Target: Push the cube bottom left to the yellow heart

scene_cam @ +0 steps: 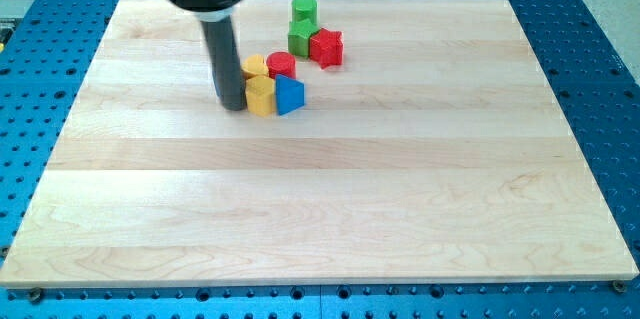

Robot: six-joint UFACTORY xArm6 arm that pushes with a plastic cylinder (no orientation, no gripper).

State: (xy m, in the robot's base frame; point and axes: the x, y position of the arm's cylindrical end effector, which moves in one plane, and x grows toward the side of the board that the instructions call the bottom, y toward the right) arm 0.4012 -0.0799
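My tip (234, 107) rests on the board at the left side of a tight cluster of blocks, touching or almost touching a yellow block (260, 96). A second yellow block (255, 65) lies just behind it, partly hidden by the rod. A blue block (289, 94) sits against the right of the front yellow one. A red round block (281, 64) lies behind the blue one. I cannot tell which yellow block is the heart.
A red star-like block (326, 47) and two green blocks (303, 8) (302, 36) stand at the view's top centre. The wooden board (320, 209) lies on a blue perforated table (600, 79).
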